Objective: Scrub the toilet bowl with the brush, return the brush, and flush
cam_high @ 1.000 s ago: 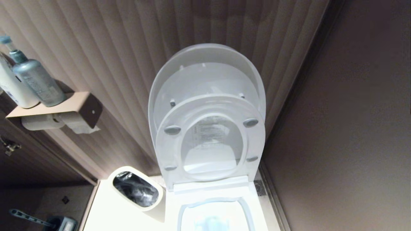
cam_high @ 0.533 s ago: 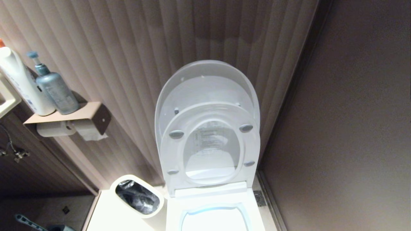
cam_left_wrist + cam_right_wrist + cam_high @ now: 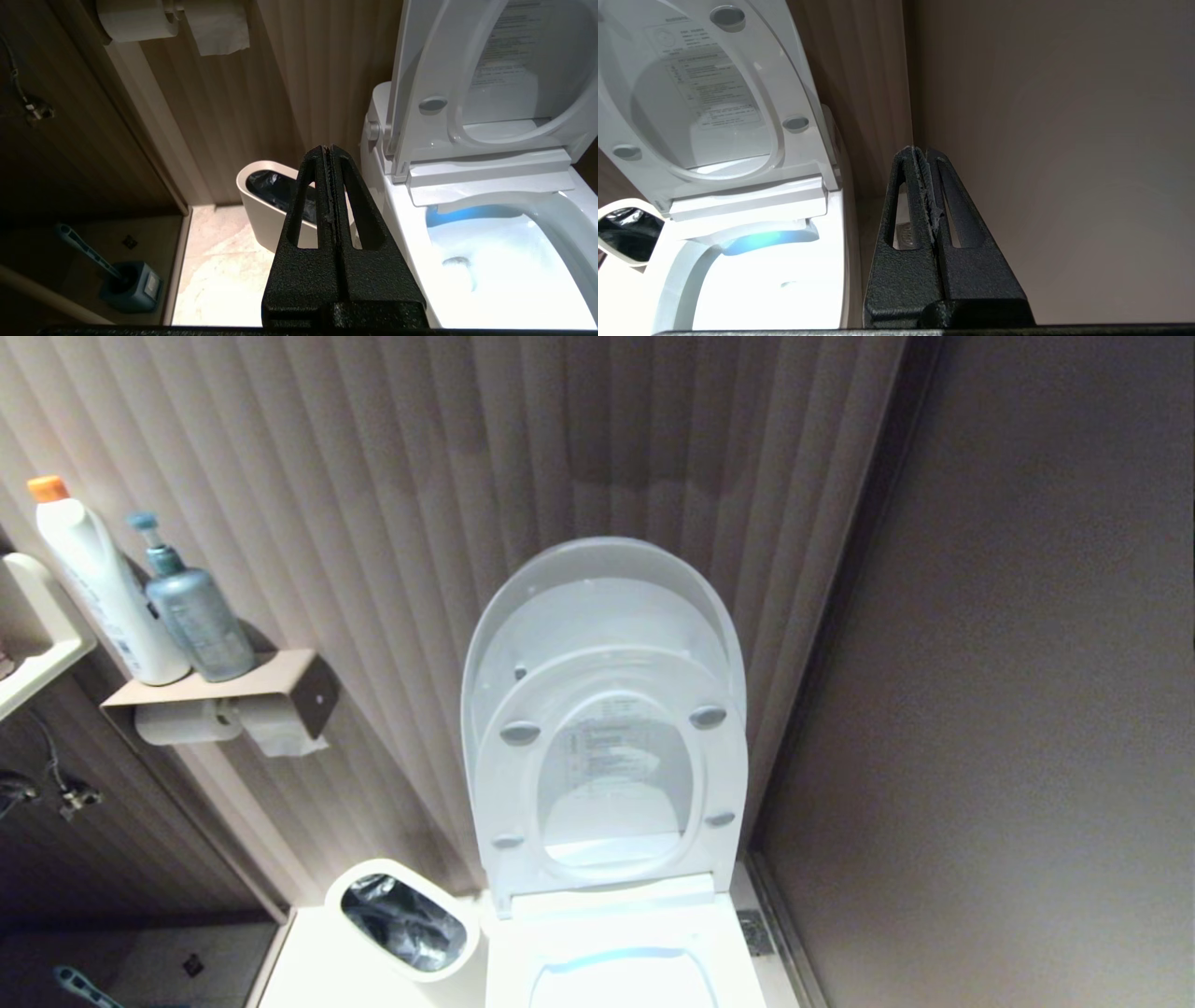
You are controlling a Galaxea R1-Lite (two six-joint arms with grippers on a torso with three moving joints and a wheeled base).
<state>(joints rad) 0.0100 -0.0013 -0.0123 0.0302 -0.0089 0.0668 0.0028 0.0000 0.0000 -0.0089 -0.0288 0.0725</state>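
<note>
Evidently, stage of task: the very start; nothing yet suggests scrubbing, and no brush has been picked up.
Toilet bowl: straight ahead against the ribbed wall, its seat and lid both raised upright, the basin open with a blue glow at the back of the rim.
Bowl interior: bare white with water at the bottom, no brush in it.
Left gripper: fingers pressed fully together, holding nothing, pointing toward the gap between the waste bin and the bowl.
Right gripper: fingers likewise closed on nothing, aimed at the corner where the ribbed wall meets the plain side wall, just beside the bowl's far flank.
Brush: the one the task calls for is the blue-handled one, in view on the left.
Blue-handled brush: stands tilted in its dark holder on the floor in the shadowed recess, well apart from the bowl on the robot's left.
Shelf: carries two bottles, with paper rolls hung beneath.
Remaining: everything, by my reading; grasp the brush, scrub the basin, put the brush back in its holder, then flush.
Immediate need: a gripper must open before any handle can be taken.
</note>
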